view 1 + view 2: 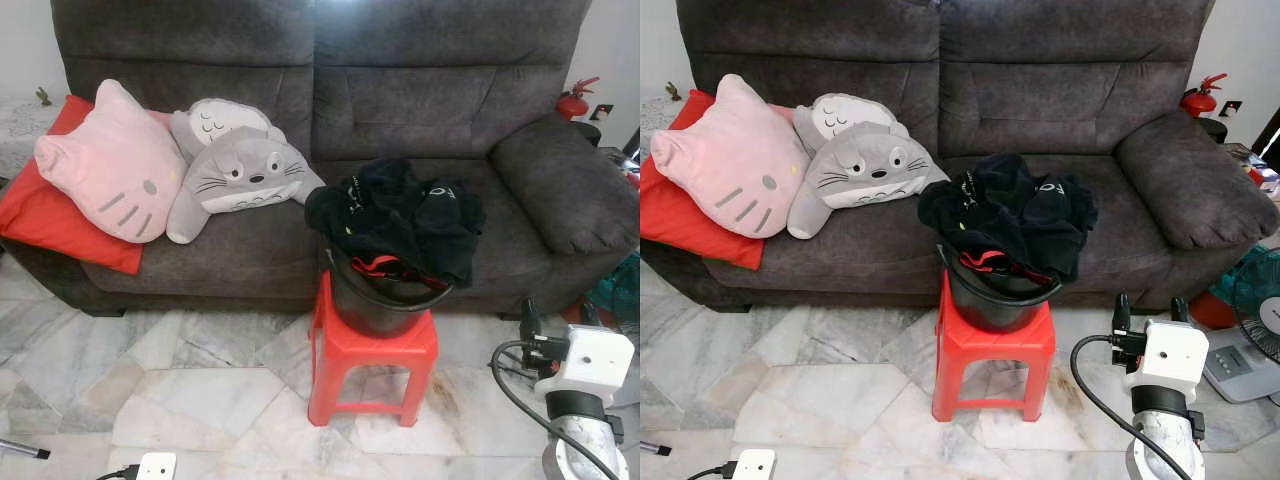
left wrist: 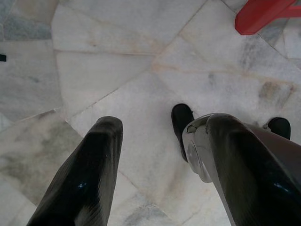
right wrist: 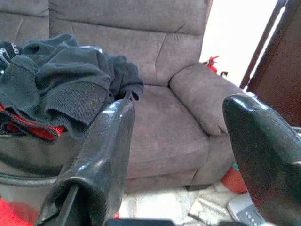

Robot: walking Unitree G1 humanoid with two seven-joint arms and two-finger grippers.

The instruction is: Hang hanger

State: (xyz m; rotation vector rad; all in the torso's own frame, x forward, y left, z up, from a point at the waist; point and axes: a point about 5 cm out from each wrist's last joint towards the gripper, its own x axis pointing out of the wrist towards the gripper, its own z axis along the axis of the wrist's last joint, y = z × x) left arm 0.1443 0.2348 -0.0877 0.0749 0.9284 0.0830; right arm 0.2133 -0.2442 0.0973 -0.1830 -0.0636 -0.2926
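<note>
A black bucket (image 1: 380, 305) stands on a red plastic stool (image 1: 372, 355) in front of the grey sofa (image 1: 420, 90). Black clothes (image 1: 400, 215) are heaped over the bucket and spill onto the sofa seat. A red piece (image 1: 385, 266) shows under them at the bucket's mouth; I cannot tell what it is. My right gripper (image 1: 557, 318) is raised to the right of the stool, open and empty, and in the right wrist view it (image 3: 178, 155) points at the clothes (image 3: 61, 84) and sofa. My left gripper (image 2: 160, 155) hangs open over the marble floor (image 2: 117, 66).
On the sofa's left lie a pink cat cushion (image 1: 110, 165), a grey plush (image 1: 235, 170) and a red cushion (image 1: 40, 215). A fire extinguisher (image 1: 1200, 98) stands behind the right armrest. A fan (image 1: 1265, 300) and white device (image 1: 1235, 360) are at right. The white housing of my left gripper shows at the lower left.
</note>
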